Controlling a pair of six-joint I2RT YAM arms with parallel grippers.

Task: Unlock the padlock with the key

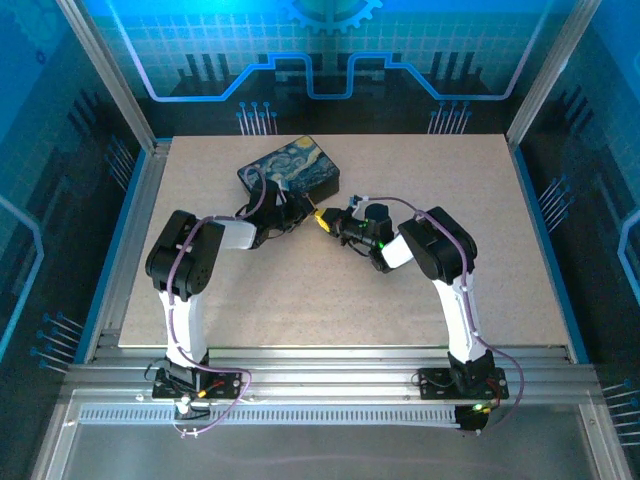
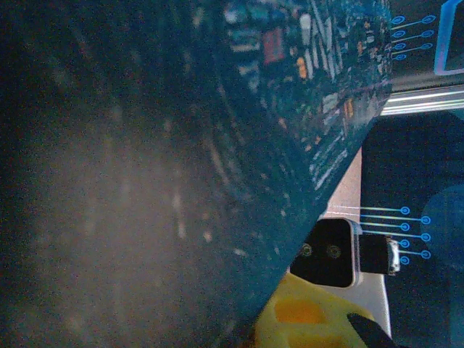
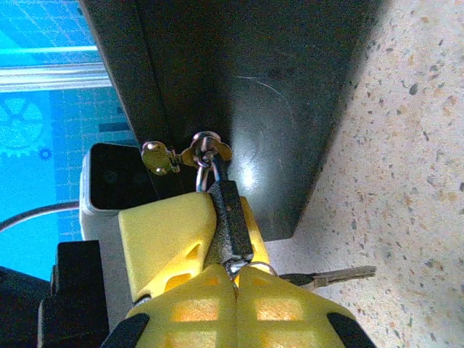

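Note:
The small dark grey padlock point(image 3: 233, 217) hangs by its thin shackle from the brass hasp point(image 3: 161, 156) on the dark painted box point(image 1: 290, 168). Two yellow fingers point(image 3: 165, 233) of my left gripper point(image 1: 299, 212) clamp the padlock's body from both sides. My right gripper point(image 3: 235, 275) point(image 1: 326, 223) has its tips pressed together at the padlock's underside. They pinch a silvery bit of the key point(image 3: 245, 265) there, most of it hidden. A thin ring leads from it to another key point(image 3: 337, 275) hanging above the table. In the left wrist view the blurred box lid point(image 2: 181, 145) hides the jaws.
The box's dark front wall point(image 3: 275, 109) stands right behind the padlock. Speckled beige tabletop point(image 3: 406, 181) spreads to the right of it. Metal frame rails and blue panels point(image 1: 320, 60) ring the table.

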